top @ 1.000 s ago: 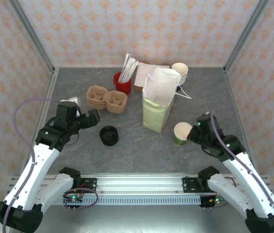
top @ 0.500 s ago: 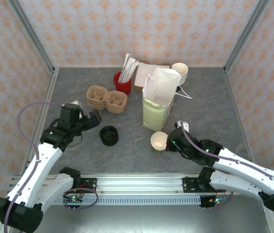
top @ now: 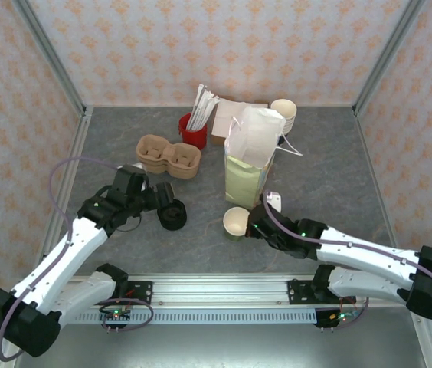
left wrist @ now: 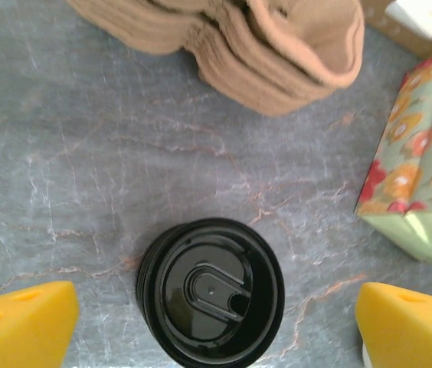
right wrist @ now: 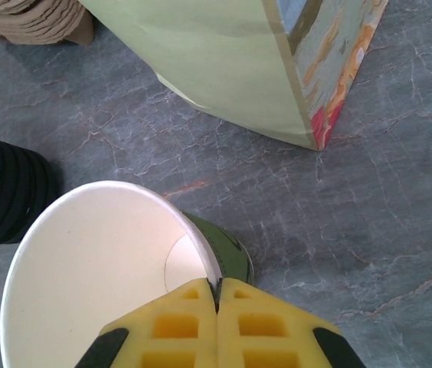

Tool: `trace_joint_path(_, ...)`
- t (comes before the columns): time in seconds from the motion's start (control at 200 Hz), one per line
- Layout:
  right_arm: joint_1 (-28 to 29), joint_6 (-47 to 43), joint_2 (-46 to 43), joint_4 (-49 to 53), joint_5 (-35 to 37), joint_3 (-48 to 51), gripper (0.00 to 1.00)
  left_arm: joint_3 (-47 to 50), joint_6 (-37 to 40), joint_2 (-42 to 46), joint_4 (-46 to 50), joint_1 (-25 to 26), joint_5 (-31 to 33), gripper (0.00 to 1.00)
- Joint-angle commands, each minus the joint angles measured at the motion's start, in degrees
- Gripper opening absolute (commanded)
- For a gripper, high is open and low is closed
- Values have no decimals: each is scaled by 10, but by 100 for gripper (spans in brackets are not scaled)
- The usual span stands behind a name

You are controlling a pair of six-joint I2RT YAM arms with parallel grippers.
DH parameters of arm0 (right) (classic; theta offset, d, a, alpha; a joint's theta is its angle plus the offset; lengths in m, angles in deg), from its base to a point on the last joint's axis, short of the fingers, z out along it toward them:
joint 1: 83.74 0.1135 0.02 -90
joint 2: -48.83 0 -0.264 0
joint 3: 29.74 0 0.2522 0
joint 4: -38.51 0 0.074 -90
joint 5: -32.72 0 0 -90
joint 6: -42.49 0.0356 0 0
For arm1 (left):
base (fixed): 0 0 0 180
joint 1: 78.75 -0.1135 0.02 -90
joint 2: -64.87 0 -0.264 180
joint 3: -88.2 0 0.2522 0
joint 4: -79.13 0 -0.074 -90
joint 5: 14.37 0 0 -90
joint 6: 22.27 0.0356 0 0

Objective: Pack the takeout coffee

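Right jaws pinch cup (top: 237, 222) rim — bag (top: 248, 182) just beside; left jaws wide over black lids (left wrist: 210, 290).

The left arm (top: 63, 257) and right arm (top: 369, 257) are white shells with black joints, each trailing a lilac cable (top: 57, 180). The left gripper (left wrist: 216, 322) has plain yellow fingers (left wrist: 17, 318); those of the right gripper (right wrist: 217, 303) carry square pockets.

Bare tabletop (top: 331, 176) right of the paper bag (top: 247, 180) — lid stack (top: 172, 215), carriers (top: 168, 156), open cup (top: 236, 221) on its left
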Motion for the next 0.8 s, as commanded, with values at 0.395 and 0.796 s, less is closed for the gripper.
trace_joint_path(0.395, 4, 18, 73, -14, 21, -54, 7, 49, -24, -13, 17, 25, 38, 87)
trace_joint_path(0.796, 4, 24, 84, 14, 19, -77, 38, 54, -31, -54, -2, 36, 43, 85)
